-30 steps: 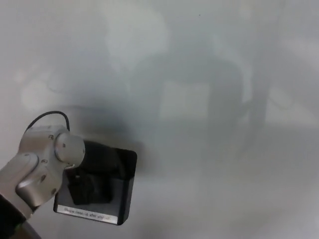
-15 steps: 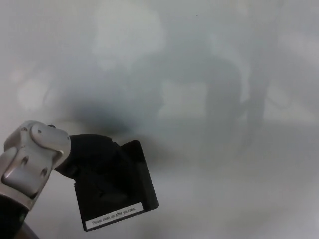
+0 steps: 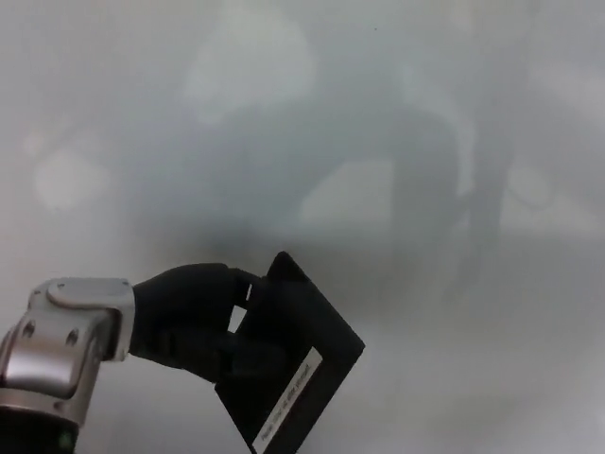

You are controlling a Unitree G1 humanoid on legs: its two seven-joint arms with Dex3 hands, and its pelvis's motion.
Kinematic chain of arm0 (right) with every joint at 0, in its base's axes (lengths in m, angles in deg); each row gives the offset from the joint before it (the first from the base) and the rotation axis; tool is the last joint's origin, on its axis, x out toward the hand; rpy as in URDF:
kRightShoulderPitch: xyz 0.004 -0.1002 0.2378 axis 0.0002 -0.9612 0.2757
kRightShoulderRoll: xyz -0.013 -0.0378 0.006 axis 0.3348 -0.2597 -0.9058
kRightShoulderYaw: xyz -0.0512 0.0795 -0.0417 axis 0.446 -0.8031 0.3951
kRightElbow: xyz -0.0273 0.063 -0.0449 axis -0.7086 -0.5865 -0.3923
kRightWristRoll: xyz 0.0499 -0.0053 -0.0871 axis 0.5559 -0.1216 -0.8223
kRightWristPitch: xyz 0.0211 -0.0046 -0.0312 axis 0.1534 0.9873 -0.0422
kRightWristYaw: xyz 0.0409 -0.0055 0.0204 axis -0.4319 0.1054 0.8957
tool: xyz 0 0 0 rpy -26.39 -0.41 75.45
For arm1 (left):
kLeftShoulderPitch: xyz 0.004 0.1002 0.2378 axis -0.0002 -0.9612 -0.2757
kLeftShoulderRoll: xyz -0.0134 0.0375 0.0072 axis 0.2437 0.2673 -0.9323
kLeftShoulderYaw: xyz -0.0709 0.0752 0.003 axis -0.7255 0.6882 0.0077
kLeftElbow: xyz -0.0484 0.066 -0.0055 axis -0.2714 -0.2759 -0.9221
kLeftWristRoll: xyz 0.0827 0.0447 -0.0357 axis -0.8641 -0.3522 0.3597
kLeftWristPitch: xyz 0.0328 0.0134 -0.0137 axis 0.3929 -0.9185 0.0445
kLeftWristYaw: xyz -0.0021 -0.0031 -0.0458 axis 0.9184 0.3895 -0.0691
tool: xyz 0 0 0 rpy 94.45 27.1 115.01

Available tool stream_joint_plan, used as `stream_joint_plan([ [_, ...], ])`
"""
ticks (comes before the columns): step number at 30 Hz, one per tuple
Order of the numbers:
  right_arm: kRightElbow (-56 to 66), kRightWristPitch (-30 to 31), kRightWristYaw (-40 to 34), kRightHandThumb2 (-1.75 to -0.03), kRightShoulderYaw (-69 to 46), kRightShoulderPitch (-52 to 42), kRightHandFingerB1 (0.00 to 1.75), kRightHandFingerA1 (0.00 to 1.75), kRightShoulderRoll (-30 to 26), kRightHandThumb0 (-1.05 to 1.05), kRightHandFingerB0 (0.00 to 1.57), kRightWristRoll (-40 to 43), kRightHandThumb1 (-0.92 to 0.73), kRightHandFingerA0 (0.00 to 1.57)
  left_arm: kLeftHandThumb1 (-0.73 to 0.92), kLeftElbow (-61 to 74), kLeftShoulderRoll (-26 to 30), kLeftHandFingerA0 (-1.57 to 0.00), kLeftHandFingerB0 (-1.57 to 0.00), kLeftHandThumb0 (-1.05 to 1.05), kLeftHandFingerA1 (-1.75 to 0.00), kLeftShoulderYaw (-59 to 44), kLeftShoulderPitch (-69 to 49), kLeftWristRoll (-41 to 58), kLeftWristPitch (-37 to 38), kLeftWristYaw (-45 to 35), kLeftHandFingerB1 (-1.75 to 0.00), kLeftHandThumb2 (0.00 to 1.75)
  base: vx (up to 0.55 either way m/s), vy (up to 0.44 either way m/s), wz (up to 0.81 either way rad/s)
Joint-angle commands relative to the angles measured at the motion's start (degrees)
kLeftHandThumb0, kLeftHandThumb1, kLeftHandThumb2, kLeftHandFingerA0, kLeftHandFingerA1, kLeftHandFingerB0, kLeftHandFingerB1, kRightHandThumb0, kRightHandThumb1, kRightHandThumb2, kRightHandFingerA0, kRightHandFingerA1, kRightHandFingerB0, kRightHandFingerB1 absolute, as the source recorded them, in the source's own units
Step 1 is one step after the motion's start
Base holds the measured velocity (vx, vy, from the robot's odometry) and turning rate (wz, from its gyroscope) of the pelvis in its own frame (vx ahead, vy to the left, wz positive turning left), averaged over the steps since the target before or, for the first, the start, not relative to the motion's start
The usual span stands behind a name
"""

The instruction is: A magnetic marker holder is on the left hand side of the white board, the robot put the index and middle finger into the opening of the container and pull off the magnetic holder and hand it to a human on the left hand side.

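Observation:
The black magnetic marker holder (image 3: 295,364) is off the whiteboard (image 3: 378,142) and tilted about 45 degrees, its white label strip facing lower right. My left hand (image 3: 194,317) grips it from the left, with the black fingers hooked into its opening. The silver wrist (image 3: 61,345) sits at the lower left. The holder's inside is hidden. My right hand does not show.
The glossy whiteboard fills the whole view and carries dim reflections of the room. No person's hand shows in the picture.
The holder has come off the board and rotated counterclockwise, moving right in my left hand. The wrist has turned.

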Motion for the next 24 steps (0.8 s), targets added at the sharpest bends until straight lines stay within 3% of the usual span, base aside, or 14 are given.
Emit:
stream_joint_plan([
  [1, 0.1, -0.6, 0.2, -0.9, -0.3, -1.0, 0.4, 0.44, -0.5, -0.66, 0.14, 0.6, -0.64, 0.19, 0.58, 8.8, -17.0, -1.07, -0.94, -0.29, -0.81, -22.2, -12.1, 33.3, -17.7, 4.5, -0.6, 0.58, 0.0, 0.0, 0.0],
  [3, -0.1, -0.7, 0.1, -0.91, -0.3, -1.5, 0.4, 0.45, -0.6, -0.65, 0.13, 0.4, -0.64, 0.19, 0.67, 11.0, -19.5, -1.05, -0.88, -0.36, -0.88, -24.1, -14.4, 34.7, -15.3, 6.1, -0.72, 0.6, 0.0, 0.0, 0.0],
  [4, -0.1, -0.8, -0.1, -0.91, -0.2, -1.6, 0.4, 0.46, -0.6, -0.67, 0.13, 0.3, -0.64, 0.21, 0.78, 11.5, -20.4, -0.96, -0.78, -0.44, -1.12, -25.8, -14.6, 36.7, -16.8, 7.0, -0.92, 0.63, 0.0, 0.0, 0.0],
  [5, -0.1, -0.9, -0.3, -0.91, -0.1, -1.7, 0.4, 0.46, -0.6, -0.67, 0.13, 0.2, -0.64, 0.21, 0.78, 12.1, -21.4, -0.96, -0.78, -0.44, -1.12, -28.0, -14.6, 39.0, -19.2, 8.2, -0.92, 0.63, 0.0, 0.0, 0.0],
  [6, -0.1, -1.3, -0.4, -0.91, 0.1, -2.5, 0.4, 0.46, -0.6, -0.66, 0.13, 0.0, -0.65, 0.2, 0.81, 12.9, -22.1, -0.87, -0.72, -0.44, -1.33, -29.0, -15.7, 40.8, -19.7, 8.4, -1.05, 0.65, 0.0, 0.0, 0.0],
  [8, -0.3, -1.8, -0.6, -0.91, 0.5, -3.9, 0.4, 0.45, -0.6, -0.65, 0.13, -0.4, -0.65, 0.21, 0.81, 14.6, -23.4, -0.86, -0.72, -0.45, -1.35, -30.4, -17.7, 42.7, -20.0, 9.0, -1.01, 0.66, 0.0, 0.0, 0.0],
  [9, -0.3, -1.7, -0.7, -0.91, 0.5, -4.1, 0.4, 0.45, -0.6, -0.65, 0.13, -0.5, -0.65, 0.21, 0.81, 14.9, -23.7, -0.86, -0.72, -0.45, -1.35, -30.8, -18.0, 42.8, -20.3, 9.4, -1.01, 0.66, 0.0, 0.0, 0.0],
  [11, -0.6, -1.1, -0.3, -0.89, 0.5, -4.6, 0.39, 0.44, -0.5, -0.65, 0.13, -0.4, -0.65, 0.18, 0.81, 15.6, -24.7, -0.91, -0.78, -0.39, -1.11, -32.5, -19.1, 43.8, -20.2, 10.9, -0.89, 0.63, 0.0, 0.0, 0.0],
  [17, -0.8, -1.2, -0.2, -0.9, 0.8, -6.3, 0.4, 0.45, -0.4, -0.65, 0.12, -0.7, -0.64, 0.2, 0.76, 17.4, -25.7, -1.01, -0.88, -0.41, -0.9, -36.8, -21.0, 45.1, -21.2, 13.8, -0.82, 0.62, 0.0, 0.0, 0.0],
  [19, -0.9, -1.2, 0.0, -0.9, 0.8, -6.6, 0.4, 0.45, -0.4, -0.65, 0.12, -0.7, -0.64, 0.2, 0.76, 18.2, -25.8, -1.01, -0.88, -0.41, -0.9, -38.2, -21.1, 45.4, -21.6, 15.3, -0.82, 0.62, 0.0, 0.0, 0.0],
  [20, -1.0, -1.2, -0.8, -0.91, 1.3, -7.1, 0.4, 0.45, -0.5, -0.67, 0.13, -1.3, -0.64, 0.21, 0.76, 17.6, -24.7, -1.0, -0.88, -0.42, -1.04, -40.0, -21.2, 47.1, -23.0, 14.9, -0.86, 0.62, 0.0, 0.0, 0.0],
  [21, -1.0, -1.2, -0.9, -0.91, 1.4, -7.1, 0.4, 0.45, -0.5, -0.67, 0.13, -1.3, -0.64, 0.21, 0.76, 17.7, -24.7, -1.0, -0.88, -0.42, -1.04, -40.3, -21.2, 47.3, -23.3, 15.0, -0.86, 0.62, 0.0, 0.0, 0.0],
  [22, -1.0, -1.1, -0.8, -0.63, 1.3, -7.0, 0.27, 0.34, -0.5, -0.63, 0.19, -1.2, -0.81, 0.29, 0.75, 17.2, -24.2, -1.02, -0.91, -0.41, -0.96, -40.7, -20.9, 47.6, -22.8, 14.6, -0.81, 0.63, 0.0, 0.0, 0.0],
  [24, -1.0, -0.9, -0.4, -0.63, 1.0, -6.7, 0.27, 0.35, -0.5, -0.62, 0.19, -0.8, -0.81, 0.29, 0.76, 16.6, -23.1, -1.05, -0.95, -0.42, -0.92, -42.4, -20.2, 48.6, -22.5, 14.4, -0.8, 0.64, 0.0, 0.0, 0.0],
])
